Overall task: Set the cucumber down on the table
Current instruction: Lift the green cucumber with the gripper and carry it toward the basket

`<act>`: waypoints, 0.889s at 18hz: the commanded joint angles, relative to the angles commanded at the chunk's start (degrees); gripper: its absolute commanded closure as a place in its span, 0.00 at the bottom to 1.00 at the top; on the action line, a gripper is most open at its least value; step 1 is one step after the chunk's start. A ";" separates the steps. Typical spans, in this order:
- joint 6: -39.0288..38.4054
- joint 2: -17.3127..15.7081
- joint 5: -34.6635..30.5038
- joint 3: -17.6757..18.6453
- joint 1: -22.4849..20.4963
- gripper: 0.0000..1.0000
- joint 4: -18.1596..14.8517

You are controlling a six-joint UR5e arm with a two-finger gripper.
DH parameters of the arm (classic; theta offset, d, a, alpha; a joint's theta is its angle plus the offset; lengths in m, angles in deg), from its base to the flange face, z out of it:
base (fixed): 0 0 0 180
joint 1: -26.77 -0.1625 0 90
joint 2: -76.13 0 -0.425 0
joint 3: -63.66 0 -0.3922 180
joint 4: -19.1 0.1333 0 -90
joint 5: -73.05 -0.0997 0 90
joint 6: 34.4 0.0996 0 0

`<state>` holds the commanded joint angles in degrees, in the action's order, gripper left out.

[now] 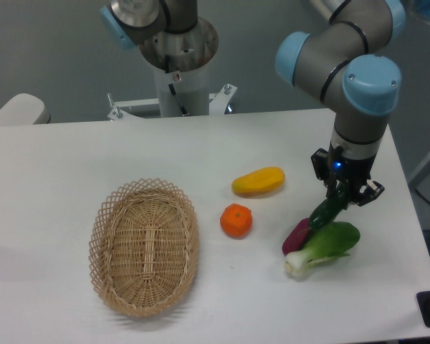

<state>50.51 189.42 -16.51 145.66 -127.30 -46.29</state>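
The dark green cucumber (327, 211) hangs tilted in my gripper (342, 198), its lower end just above the bok choy and the purple-red vegetable. The gripper is shut on the cucumber's upper end, at the right side of the white table (201, 154). The cucumber's top is hidden between the fingers. I cannot tell whether its lower tip touches the vegetables under it.
A bok choy (326, 247) and a purple-red vegetable (295, 236) lie under the gripper. An orange (236, 221) and a yellow mango (258, 182) lie to the left. A wicker basket (145, 246) stands at the front left. The arm's base (179, 64) is at the back.
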 joint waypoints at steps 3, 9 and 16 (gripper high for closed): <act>-0.96 -0.09 0.00 0.35 0.61 0.82 0.00; -16.58 1.31 -3.15 0.18 6.40 0.82 0.18; -40.22 5.27 -4.75 -0.18 14.49 0.81 1.75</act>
<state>10.28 194.69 -21.26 145.48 -112.81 -44.54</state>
